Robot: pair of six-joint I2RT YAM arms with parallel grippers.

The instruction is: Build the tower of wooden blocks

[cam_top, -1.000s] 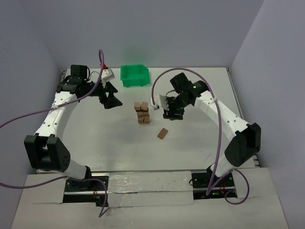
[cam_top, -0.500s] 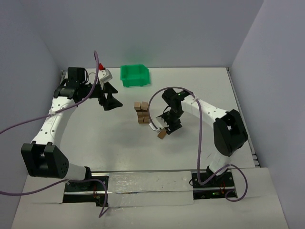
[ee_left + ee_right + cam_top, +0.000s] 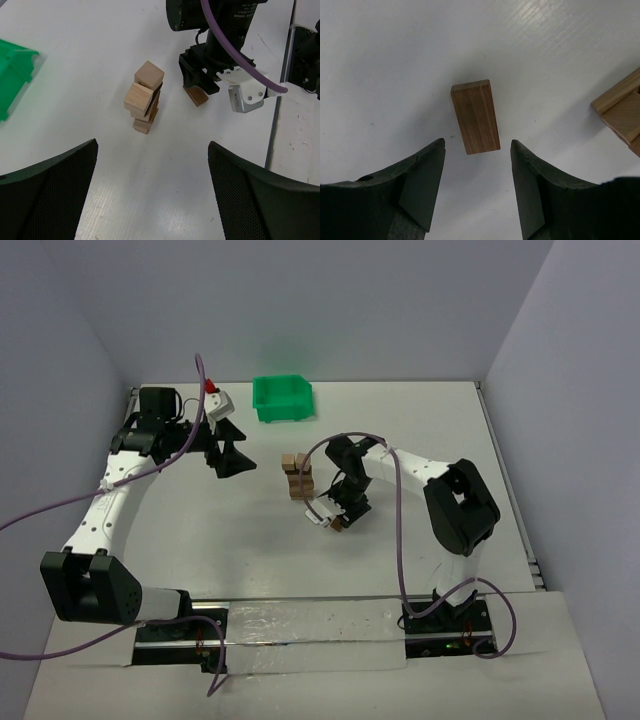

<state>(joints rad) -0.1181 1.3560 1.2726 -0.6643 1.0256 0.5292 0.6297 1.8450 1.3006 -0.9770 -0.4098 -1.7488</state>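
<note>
The wood block tower (image 3: 297,477) is a small stack of light tan cubes with some darker pieces at mid-table. It also shows in the left wrist view (image 3: 144,97) and at the right edge of the right wrist view (image 3: 622,112). A loose dark brown bar (image 3: 475,116) lies flat on the table, right of the tower (image 3: 196,95). My right gripper (image 3: 338,515) is open, low over the bar, its fingers (image 3: 427,175) astride the bar's near end without touching it. My left gripper (image 3: 232,448) is open and empty, left of the tower.
A green plastic bin (image 3: 282,398) stands at the back of the table, behind the tower, and at the left edge of the left wrist view (image 3: 12,72). Purple cables loop off both arms. Walls close in the table on the left, back and right.
My right gripper has swung from beside the tower's right down toward the near left and now sits over the loose brown bar. My left arm has barely shifted.
</note>
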